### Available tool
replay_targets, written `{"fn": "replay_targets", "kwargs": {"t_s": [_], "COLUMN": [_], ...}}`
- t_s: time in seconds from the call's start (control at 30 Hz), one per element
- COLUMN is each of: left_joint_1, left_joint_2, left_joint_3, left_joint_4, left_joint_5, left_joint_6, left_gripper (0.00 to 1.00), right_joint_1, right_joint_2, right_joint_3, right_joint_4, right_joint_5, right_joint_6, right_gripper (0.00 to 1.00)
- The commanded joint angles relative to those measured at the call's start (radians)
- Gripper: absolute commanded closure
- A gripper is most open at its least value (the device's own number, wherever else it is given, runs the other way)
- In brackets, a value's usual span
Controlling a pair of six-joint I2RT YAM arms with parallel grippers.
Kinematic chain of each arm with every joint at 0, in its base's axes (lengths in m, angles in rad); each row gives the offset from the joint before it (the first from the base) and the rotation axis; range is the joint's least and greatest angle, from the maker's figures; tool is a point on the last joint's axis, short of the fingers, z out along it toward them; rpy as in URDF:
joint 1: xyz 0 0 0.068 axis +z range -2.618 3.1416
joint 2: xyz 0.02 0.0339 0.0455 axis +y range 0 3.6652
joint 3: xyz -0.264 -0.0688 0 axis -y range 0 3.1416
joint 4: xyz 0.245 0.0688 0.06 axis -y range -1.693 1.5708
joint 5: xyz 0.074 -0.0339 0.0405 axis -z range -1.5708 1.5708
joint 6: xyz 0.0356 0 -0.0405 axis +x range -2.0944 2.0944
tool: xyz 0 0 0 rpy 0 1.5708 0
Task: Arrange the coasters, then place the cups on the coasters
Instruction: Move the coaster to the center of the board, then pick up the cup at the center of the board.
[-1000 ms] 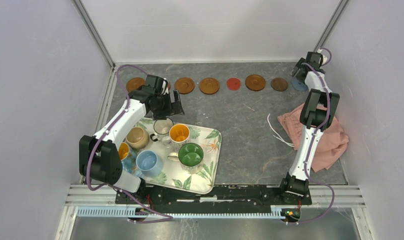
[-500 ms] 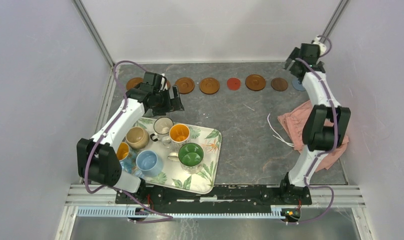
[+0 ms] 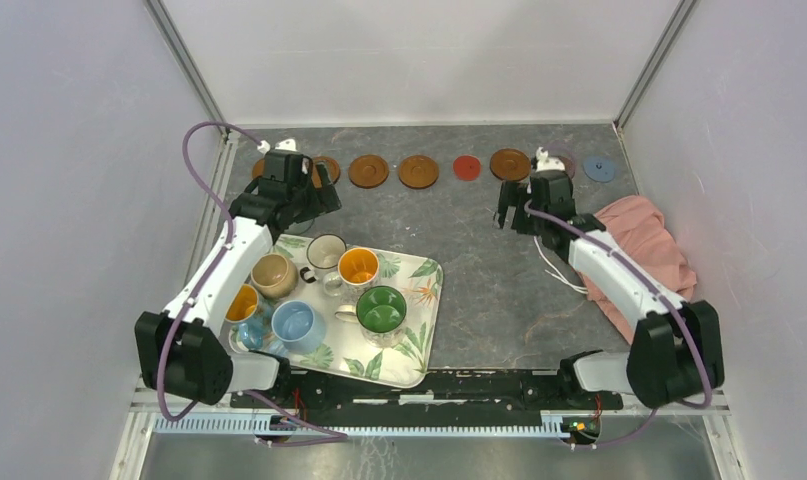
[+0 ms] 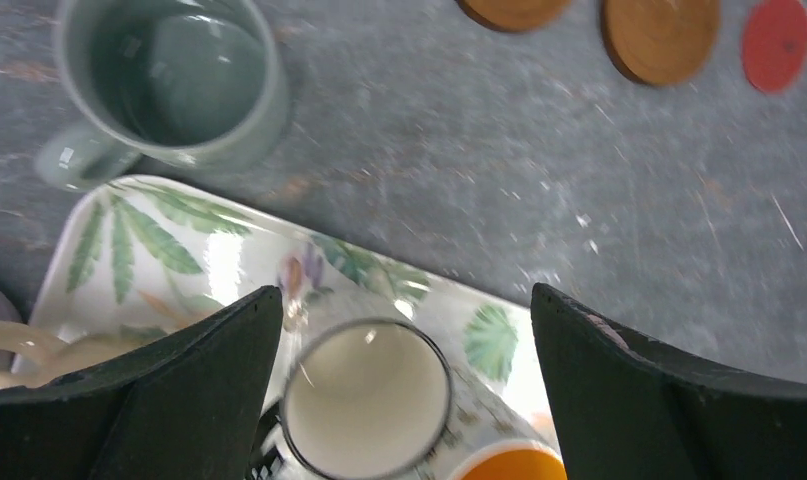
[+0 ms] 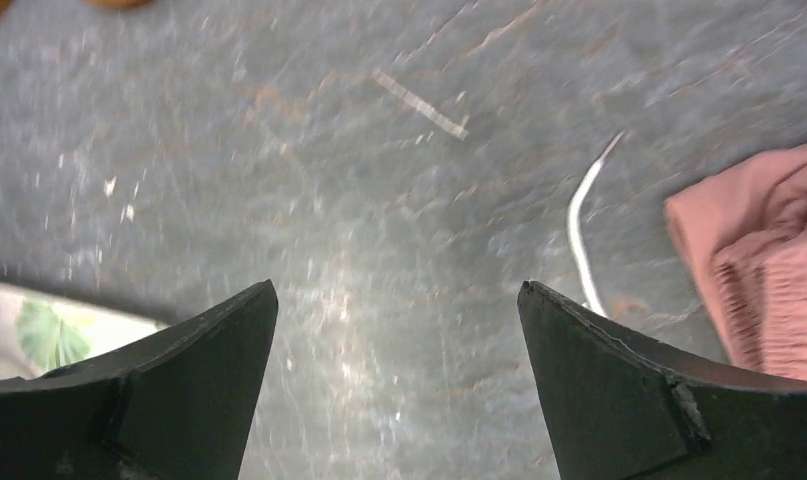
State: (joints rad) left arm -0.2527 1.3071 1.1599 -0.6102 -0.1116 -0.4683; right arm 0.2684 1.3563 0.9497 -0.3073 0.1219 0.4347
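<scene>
Overhead view: bright, even, soft light from above, sharp throughout. The pale walls carry a faint lilac cast. The grey tabletop is matte, with only weak, short shadows.

Left wrist view: blurred, with the cream cup rim and the coasters at the top edge smeared. The leaf-print tray glares white in patches. The black fingers are dark and featureless.

Right wrist view: tabletop streaked with blur, pink cloth soft.
</scene>
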Motion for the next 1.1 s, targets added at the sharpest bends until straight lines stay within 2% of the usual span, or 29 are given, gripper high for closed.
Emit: {"fn": "replay_targets", "kwargs": {"t_s": [0.0,0.1,0.27,0.6,0.83,1.07], "left_joint_1": [0.085,0.143,0.241,0.395,0.38,0.242], "left_joint_2": [0.055,0.084,0.091,0.252,0.301,0.244], "left_joint_3": [-0.059,-0.084,-0.113,-0.09,-0.107,-0.161], "left_joint_4": [0.172,0.215,0.288,0.386,0.445,0.461], "left_joint_5": [-0.102,-0.106,-0.079,0.053,0.159,0.125], "left_joint_6": [-0.018,0.004,0.069,0.088,0.052,0.024], "left_gripper": [0.0,0.0,0.0,0.0,0.0,0.0], "right_joint_1": [0.072,0.079,0.084,0.085,0.089,0.105], "right_joint_2": [-0.138,-0.226,-0.305,-0.31,-0.322,-0.328], "right_joint_3": [-0.136,-0.237,-0.316,-0.319,-0.341,-0.343], "right_joint_4": [0.098,0.119,0.141,0.137,0.161,0.161], "right_joint_5": [-0.085,-0.119,-0.167,-0.216,-0.24,-0.247], "right_joint_6": [-0.082,-0.098,-0.129,-0.171,-0.173,-0.174], "right_gripper": [0.02,0.02,0.02,0.02,0.02,0.02]}}
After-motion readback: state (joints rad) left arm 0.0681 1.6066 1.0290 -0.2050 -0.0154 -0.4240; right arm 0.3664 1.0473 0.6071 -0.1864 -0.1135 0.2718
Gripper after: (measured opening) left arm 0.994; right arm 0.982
